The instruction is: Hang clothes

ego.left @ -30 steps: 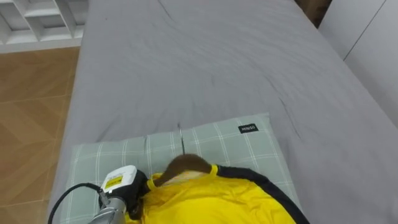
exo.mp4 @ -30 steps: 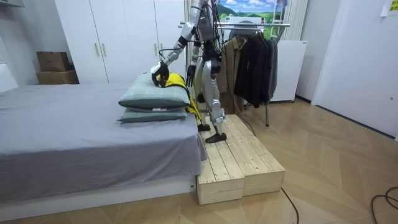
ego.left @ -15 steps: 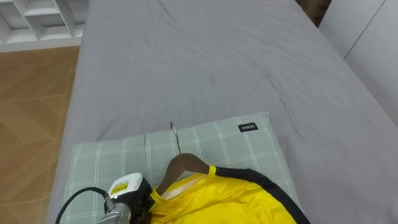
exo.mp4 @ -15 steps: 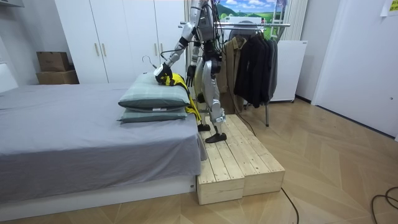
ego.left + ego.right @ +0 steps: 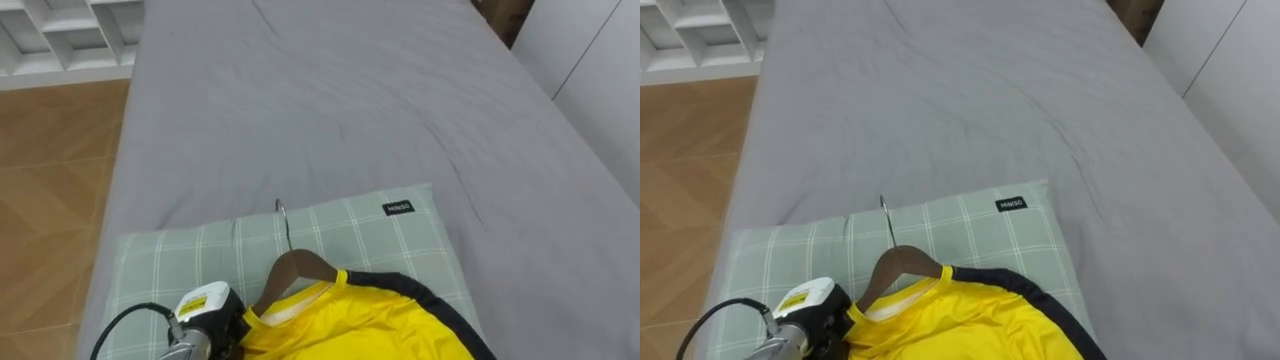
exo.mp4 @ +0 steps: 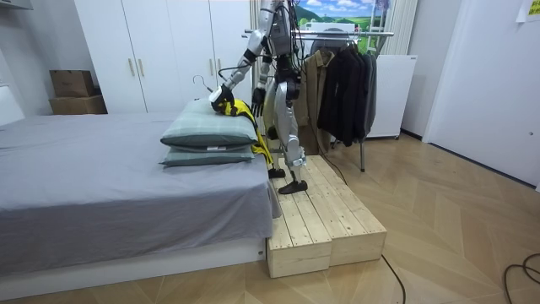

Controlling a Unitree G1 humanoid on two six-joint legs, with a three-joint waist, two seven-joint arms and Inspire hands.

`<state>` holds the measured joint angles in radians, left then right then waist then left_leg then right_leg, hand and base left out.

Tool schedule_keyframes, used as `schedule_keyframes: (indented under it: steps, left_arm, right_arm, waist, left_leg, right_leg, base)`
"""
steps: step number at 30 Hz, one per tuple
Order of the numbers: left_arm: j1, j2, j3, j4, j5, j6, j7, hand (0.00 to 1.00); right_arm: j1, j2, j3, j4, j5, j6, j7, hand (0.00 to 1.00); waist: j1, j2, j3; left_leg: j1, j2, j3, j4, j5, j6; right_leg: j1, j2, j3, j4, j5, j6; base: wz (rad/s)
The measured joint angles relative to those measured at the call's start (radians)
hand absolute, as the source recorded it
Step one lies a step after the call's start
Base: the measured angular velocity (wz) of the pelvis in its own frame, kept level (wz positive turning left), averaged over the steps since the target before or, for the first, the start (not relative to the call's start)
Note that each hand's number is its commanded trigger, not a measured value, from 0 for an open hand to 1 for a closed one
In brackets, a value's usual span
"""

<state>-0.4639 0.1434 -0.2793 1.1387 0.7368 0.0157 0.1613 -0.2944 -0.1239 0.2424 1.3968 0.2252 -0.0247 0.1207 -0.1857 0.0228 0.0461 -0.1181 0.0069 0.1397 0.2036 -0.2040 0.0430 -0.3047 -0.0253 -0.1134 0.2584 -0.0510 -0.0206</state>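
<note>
Low in the left eye view, the left hand curls its fingers round the left end of the wooden hanger, whose yellow shirt spreads rightward over the pillow; in the room view, the clothes rail stands behind the robot.

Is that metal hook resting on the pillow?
Apart. In the room view the hook stands clear above the pillow, with the white wardrobe showing between them.
</note>
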Motion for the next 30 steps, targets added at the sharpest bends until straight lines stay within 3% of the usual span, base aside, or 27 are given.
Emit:
schedule_keyframes:
  steps: [12,14,17,19,21,25,28,30]
  left_arm:
    - [0.004,0.000,0.002,0.001,-0.055,-0.003,0.004,1.00]
    - [0.004,0.001,0.002,-0.003,-0.071,-0.003,0.004,1.00]
    - [0.007,0.007,0.002,-0.028,-0.080,-0.007,0.006,1.00]
    - [0.037,0.010,0.002,-0.075,-0.080,-0.010,0.006,1.00]
    - [0.069,0.017,0.000,-0.147,-0.079,-0.016,0.005,1.00]
    - [0.126,0.051,0.000,-0.301,-0.074,-0.017,0.005,1.00]
    - [0.180,0.067,0.001,-0.402,-0.065,-0.020,0.005,1.00]
    - [0.237,0.073,0.002,-0.474,-0.043,-0.020,0.004,1.00]
  right_arm:
    - [0.007,-0.005,-0.001,0.002,0.004,0.001,0.002,0.00]
    - [0.018,-0.008,-0.001,0.000,0.002,0.001,0.001,0.00]
    - [0.038,-0.021,0.000,-0.001,0.008,0.000,0.002,0.00]
    - [0.065,-0.030,0.000,-0.001,0.010,-0.004,0.002,0.00]
    - [0.089,-0.044,-0.001,-0.001,0.009,-0.007,0.003,0.00]
    - [0.093,-0.056,-0.005,-0.003,0.009,-0.008,0.000,0.00]
    - [0.115,-0.061,-0.028,-0.010,0.009,-0.008,-0.005,0.00]
    - [0.145,-0.065,-0.041,-0.039,0.004,-0.008,-0.007,0.00]
  waist:
    - [0.001,0.006,-0.0039]
    - [0.001,0.011,-0.0124]
    - [0.002,0.018,-0.0179]
    - [0.001,0.019,-0.0197]
    - [0.002,0.020,-0.0286]
    - [0.006,0.020,-0.0288]
    - [0.031,0.024,-0.0398]
    - [0.031,0.022,-0.0419]
  left_leg:
    - [0.041,-0.002,0.002,-0.002,0.000,0.000]
    - [0.042,-0.002,0.000,-0.003,0.000,0.000]
    - [0.051,-0.001,-0.001,-0.005,0.000,0.000]
    - [0.070,-0.001,-0.005,-0.008,0.000,0.000]
    - [0.080,0.002,-0.009,-0.009,0.000,0.000]
    - [0.088,0.003,-0.015,-0.009,0.000,0.000]
    - [0.118,0.003,-0.018,-0.025,0.000,0.000]
    - [0.146,0.001,-0.036,-0.035,0.000,-0.002]
  right_leg:
    - [0.043,0.001,-0.001,-0.010,0.001,0.000]
    - [0.045,0.001,-0.002,-0.012,0.001,0.001]
    - [0.054,0.000,-0.013,-0.015,0.002,0.002]
    - [0.082,0.001,-0.024,-0.025,0.002,0.001]
    - [0.101,0.001,-0.026,-0.038,0.002,0.001]
    - [0.113,0.001,-0.024,-0.040,0.004,0.003]
    - [0.138,0.006,-0.027,-0.043,0.002,0.004]
    - [0.169,0.007,-0.035,-0.050,-0.003,0.004]
  base:
    - [0.00]
    - [0.00]
    - [0.01]
    - [0.08]
    - [0.12]
    - [0.05]
    - [0.01]
    - [0.16]
